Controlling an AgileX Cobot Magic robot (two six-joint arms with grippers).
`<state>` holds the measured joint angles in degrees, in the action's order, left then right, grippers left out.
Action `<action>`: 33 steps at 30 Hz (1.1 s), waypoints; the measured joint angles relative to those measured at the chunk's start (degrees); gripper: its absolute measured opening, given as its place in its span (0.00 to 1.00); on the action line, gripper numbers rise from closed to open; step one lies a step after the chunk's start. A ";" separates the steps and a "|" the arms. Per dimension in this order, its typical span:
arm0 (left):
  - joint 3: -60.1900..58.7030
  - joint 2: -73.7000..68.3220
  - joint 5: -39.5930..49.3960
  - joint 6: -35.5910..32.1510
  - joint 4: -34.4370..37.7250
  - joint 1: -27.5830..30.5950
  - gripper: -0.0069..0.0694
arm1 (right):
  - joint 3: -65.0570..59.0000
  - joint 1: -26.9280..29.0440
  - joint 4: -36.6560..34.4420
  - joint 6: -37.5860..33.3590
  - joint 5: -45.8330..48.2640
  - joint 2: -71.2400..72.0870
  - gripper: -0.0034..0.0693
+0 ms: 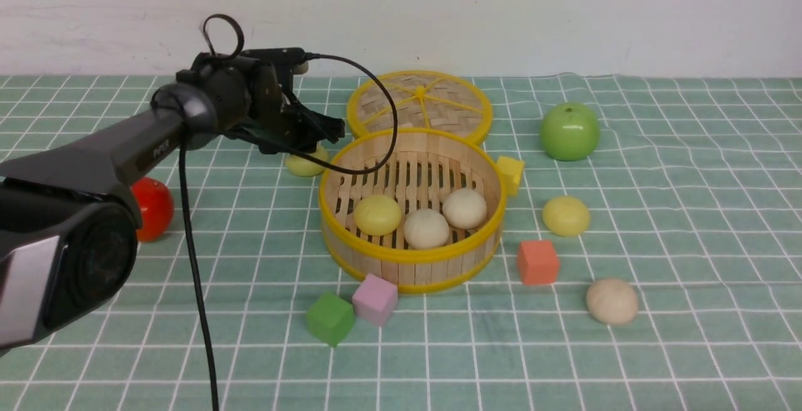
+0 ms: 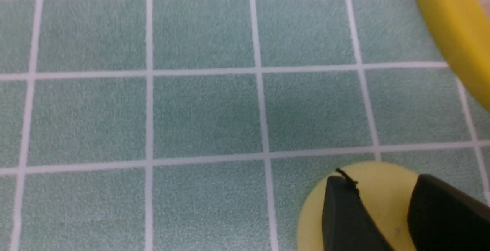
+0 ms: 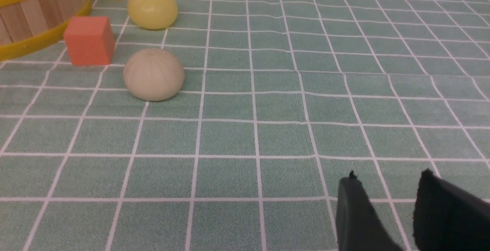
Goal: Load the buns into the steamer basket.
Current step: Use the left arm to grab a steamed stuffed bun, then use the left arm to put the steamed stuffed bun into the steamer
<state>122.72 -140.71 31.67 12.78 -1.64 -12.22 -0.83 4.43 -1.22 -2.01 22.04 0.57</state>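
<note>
The steamer basket (image 1: pixel 407 276) stands mid-table and holds three buns: a pale yellow one (image 1: pixel 376 214) and two beige ones (image 1: pixel 426 228) (image 1: pixel 464 208). Behind its left side a yellow bun (image 1: pixel 305 165) (image 2: pixel 314 212) lies on the cloth. My left gripper (image 1: pixel 332 130) (image 2: pixel 383 178) is open right over it, its fingers overlapping the round top. I cannot tell whether they touch it. To the right of the basket lie a yellow bun (image 1: pixel 566 215) (image 3: pixel 152 8) and a beige bun (image 1: pixel 612 301) (image 3: pixel 154 74). My right gripper (image 3: pixel 388 174) is open and empty, low over bare cloth.
The woven lid (image 1: pixel 418 104) lies behind the basket. A green apple (image 1: pixel 569 131) sits at the back right and a red fruit (image 1: pixel 152 208) at the left. Yellow (image 1: pixel 510 173), orange (image 1: pixel 537 262), pink (image 1: pixel 374 299) and green (image 1: pixel 330 318) cubes ring the basket.
</note>
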 joint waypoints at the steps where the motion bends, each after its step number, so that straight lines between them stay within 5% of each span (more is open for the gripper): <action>1: 0.00 0.00 -0.13 0.00 0.31 0.00 0.41 | 0.00 0.00 0.00 0.00 0.00 0.00 0.37; 9: 0.00 -0.05 -0.07 0.00 0.93 0.00 0.35 | 0.00 0.00 0.00 0.00 0.00 0.00 0.37; 16: 0.05 -0.05 1.13 0.00 0.93 0.00 0.08 | 0.00 0.00 0.00 0.00 0.00 0.00 0.37; 33: 0.03 18.32 13.59 -2.60 7.42 -1.27 0.07 | 0.00 0.00 0.00 0.00 0.00 0.00 0.37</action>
<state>122.76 -122.39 45.26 10.19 5.78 -13.49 -0.83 4.43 -1.22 -2.01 22.04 0.57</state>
